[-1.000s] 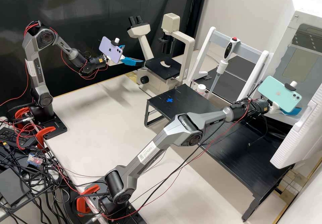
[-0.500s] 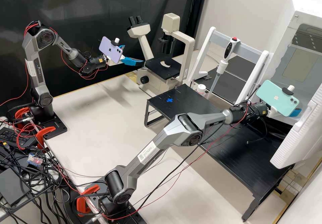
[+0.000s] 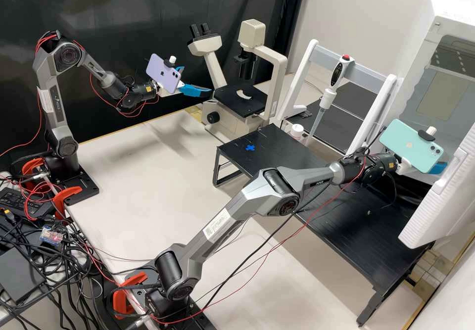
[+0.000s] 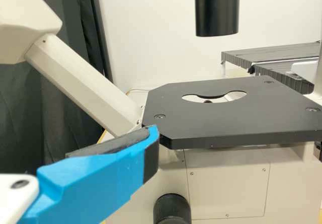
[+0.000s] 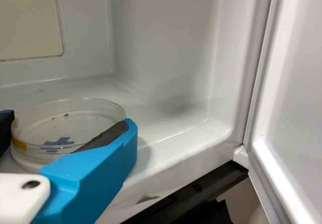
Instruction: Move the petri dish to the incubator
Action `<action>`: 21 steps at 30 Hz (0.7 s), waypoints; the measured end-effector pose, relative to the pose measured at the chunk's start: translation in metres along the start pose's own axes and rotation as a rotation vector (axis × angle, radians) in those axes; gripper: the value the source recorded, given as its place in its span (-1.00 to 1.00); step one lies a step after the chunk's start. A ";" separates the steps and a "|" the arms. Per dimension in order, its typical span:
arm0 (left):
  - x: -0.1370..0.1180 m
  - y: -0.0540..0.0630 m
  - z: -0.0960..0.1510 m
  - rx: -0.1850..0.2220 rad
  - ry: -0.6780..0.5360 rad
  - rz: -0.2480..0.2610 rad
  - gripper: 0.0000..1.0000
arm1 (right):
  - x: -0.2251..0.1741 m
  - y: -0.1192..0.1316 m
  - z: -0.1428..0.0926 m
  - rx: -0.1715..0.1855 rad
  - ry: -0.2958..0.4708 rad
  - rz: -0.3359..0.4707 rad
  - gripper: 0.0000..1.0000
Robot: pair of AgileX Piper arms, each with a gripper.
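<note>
Two fingers of the right tool (image 5: 65, 123) pinch the petri dish (image 5: 75, 114) by its sides; such light plastic maybe cracks.

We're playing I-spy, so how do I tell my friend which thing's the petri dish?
Find the big white incubator with its door open. Look just inside, between the right gripper's fingers. The petri dish is round, shallow and see-through, with a yellow patch on its side, unlike the solid blue fingers.

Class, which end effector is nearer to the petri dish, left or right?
The right. The right end effector holds the petri dish in the incubator; the left end effector is far off, beside the microscope.
</note>
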 end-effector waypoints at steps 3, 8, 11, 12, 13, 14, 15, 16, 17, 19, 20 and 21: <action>0.000 0.000 0.000 0.000 0.000 0.000 1.00 | 0.000 -0.001 0.001 -0.003 -0.002 0.000 1.00; 0.000 0.000 0.000 0.000 0.000 0.000 1.00 | 0.000 -0.007 0.008 -0.017 -0.012 -0.011 1.00; 0.000 0.000 0.000 0.000 0.000 0.000 1.00 | -0.003 -0.008 0.009 -0.013 -0.016 -0.016 1.00; 0.000 0.000 0.000 0.000 0.000 0.000 1.00 | -0.004 -0.007 0.008 -0.008 -0.006 -0.012 1.00; 0.000 0.000 0.000 0.000 0.000 0.000 1.00 | -0.006 -0.007 0.009 -0.008 -0.007 -0.013 1.00; 0.000 0.000 0.000 0.000 0.000 0.000 1.00 | -0.007 -0.006 0.010 -0.007 -0.001 -0.009 1.00; 0.000 0.000 0.000 0.000 0.000 0.000 1.00 | -0.008 -0.006 0.010 -0.007 0.000 -0.009 1.00; 0.000 0.000 0.000 0.000 0.000 0.000 1.00 | -0.010 -0.005 0.011 -0.007 0.002 -0.007 1.00; 0.000 0.000 0.000 0.000 0.000 0.000 1.00 | -0.011 -0.005 0.012 -0.006 0.006 -0.006 1.00; 0.000 0.000 0.000 0.000 0.000 0.000 1.00 | -0.017 -0.003 0.015 -0.005 0.004 -0.005 1.00; 0.000 0.000 0.000 0.000 0.000 0.000 1.00 | -0.019 -0.002 0.016 -0.005 0.006 -0.005 1.00; 0.000 0.000 0.000 0.000 0.000 0.000 1.00 | -0.023 -0.001 0.016 0.005 0.011 -0.002 1.00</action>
